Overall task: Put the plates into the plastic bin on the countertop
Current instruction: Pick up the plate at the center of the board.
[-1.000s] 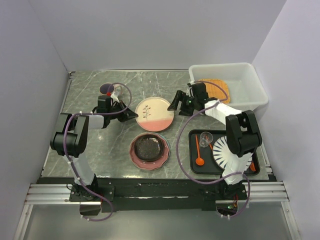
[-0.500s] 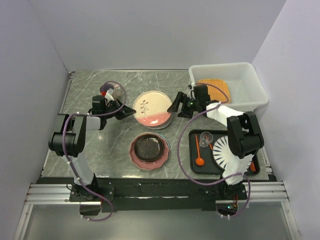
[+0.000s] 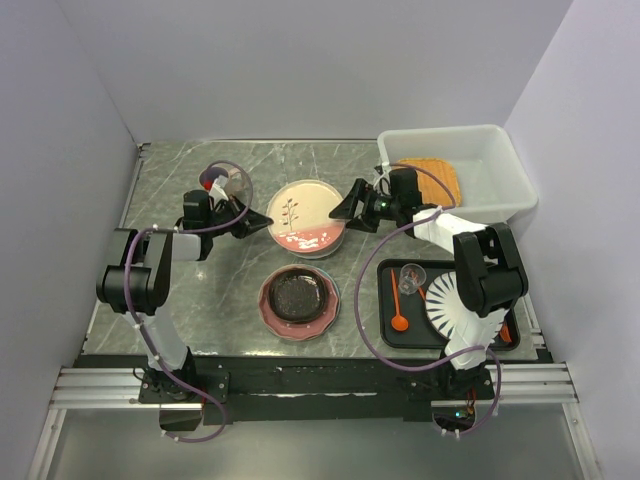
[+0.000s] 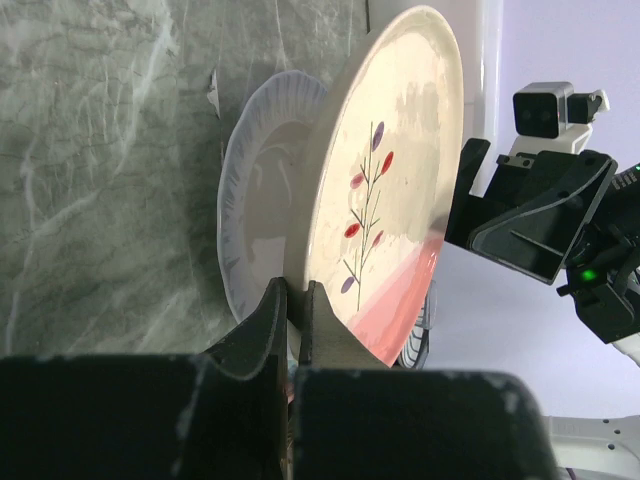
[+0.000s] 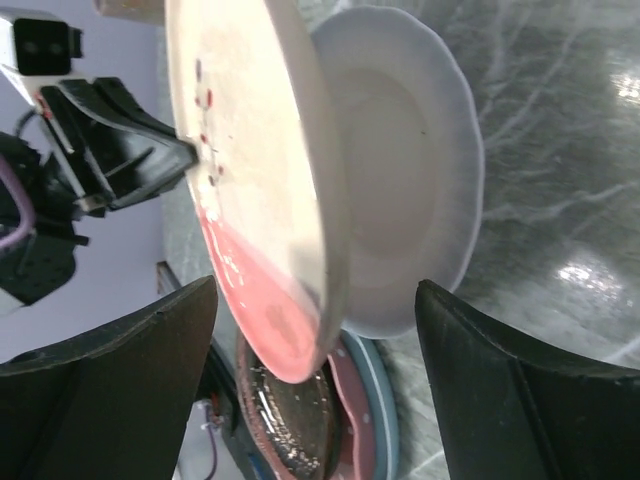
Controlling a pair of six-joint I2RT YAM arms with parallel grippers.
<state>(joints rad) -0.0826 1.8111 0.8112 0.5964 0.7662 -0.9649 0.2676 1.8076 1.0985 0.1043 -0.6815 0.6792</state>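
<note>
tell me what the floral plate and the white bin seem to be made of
Floral plate: probably glazed ceramic, glossy; soft glare on its cream face, thick opaque rim.
White bin: likely plastic, semi-translucent with a dull sheen; milky thin walls, rounded moulded corners.

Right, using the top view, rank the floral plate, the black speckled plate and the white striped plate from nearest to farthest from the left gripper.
1. The floral plate: centre back, its rim clamped in the left gripper.
2. The black speckled plate: front centre, to the right of that gripper.
3. The white striped plate: far right front, across the table.
</note>
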